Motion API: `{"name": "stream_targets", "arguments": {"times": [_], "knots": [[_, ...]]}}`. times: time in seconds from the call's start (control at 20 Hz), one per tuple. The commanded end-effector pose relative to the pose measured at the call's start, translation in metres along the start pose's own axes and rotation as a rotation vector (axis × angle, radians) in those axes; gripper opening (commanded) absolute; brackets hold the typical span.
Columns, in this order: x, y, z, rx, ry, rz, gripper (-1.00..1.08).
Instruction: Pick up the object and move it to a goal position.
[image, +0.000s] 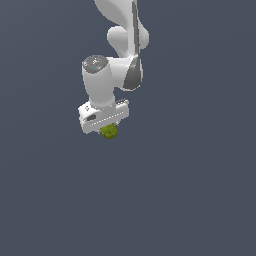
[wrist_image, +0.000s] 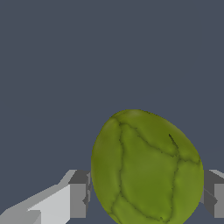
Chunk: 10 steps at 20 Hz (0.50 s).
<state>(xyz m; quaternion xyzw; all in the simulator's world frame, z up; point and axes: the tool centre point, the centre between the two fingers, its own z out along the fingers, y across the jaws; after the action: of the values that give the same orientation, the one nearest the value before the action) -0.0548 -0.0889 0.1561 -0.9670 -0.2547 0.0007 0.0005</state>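
Observation:
The object (image: 109, 132) is a small olive-green, lumpy blob with a mottled yellow-green surface. In the exterior view it sits just under the white gripper (image: 107, 129), mostly in plain view. In the wrist view the object (wrist_image: 146, 168) fills the space between the two fingers (wrist_image: 78, 199), and both finger pads touch its sides. The gripper (wrist_image: 146, 197) is shut on it. I cannot tell from the exterior view whether the object rests on the surface or hangs above it.
The white arm (image: 122, 45) reaches down from the top of the exterior view. A plain dark grey-blue surface (image: 200, 190) lies all around, with no other objects in view.

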Motion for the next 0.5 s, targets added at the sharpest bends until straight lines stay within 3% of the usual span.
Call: {"name": "stream_targets", "arguments": {"times": [0.0, 0.45], "knots": [[-0.019, 0.014, -0.017, 0.000, 0.002, -0.001, -1.00], [-0.064, 0.050, -0.057, 0.000, 0.003, -0.001, -1.00]]}}
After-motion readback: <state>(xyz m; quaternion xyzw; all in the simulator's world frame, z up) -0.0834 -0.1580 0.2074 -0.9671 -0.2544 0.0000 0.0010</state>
